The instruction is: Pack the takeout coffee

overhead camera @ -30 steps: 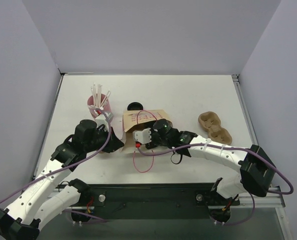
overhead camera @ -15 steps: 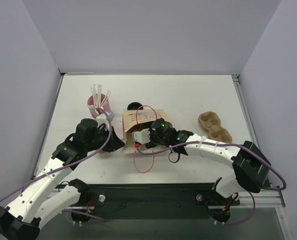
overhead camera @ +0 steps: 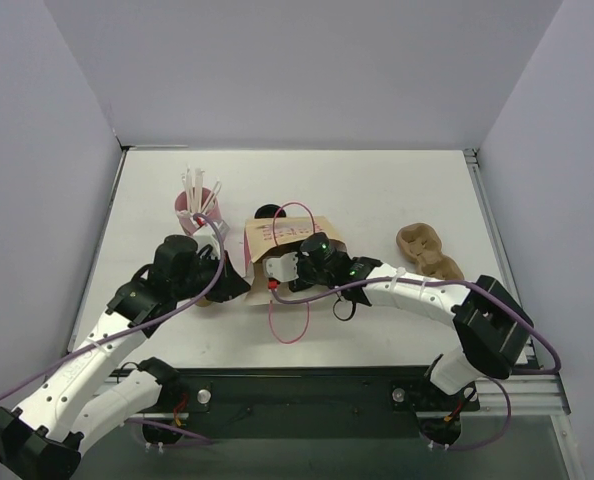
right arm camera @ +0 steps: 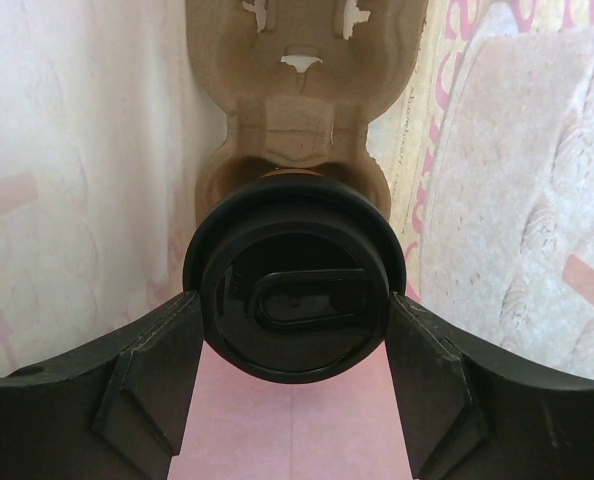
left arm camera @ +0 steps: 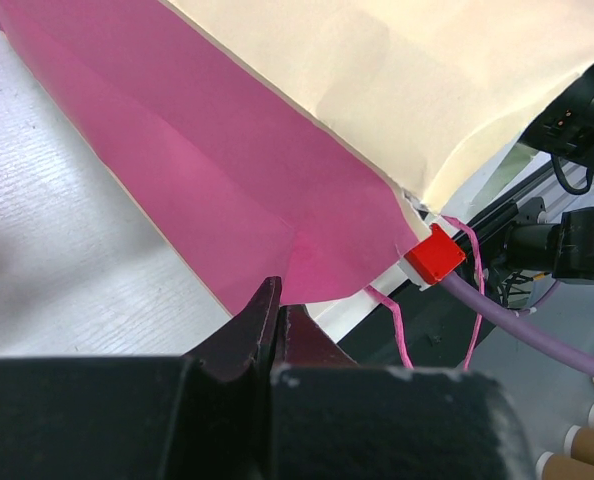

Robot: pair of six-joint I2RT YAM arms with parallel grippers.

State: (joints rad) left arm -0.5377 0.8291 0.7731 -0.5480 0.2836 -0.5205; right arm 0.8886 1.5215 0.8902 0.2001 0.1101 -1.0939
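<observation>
Pinched by the right gripper point(right arm camera: 293, 312), the takeout coffee point(right arm camera: 295, 290) has been carried deeper into the mid-frame bag point(overhead camera: 277, 236) (edge clamped by left gripper point(left arm camera: 274, 322)): nearly packed

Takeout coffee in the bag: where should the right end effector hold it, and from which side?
Hold the takeout coffee by its lid rim, one finger each side, coming top-on through the paper bag mouth. The round lid squarely faces the right end effector, while the bag walls and pulp carrier crowd the cup's body.
</observation>
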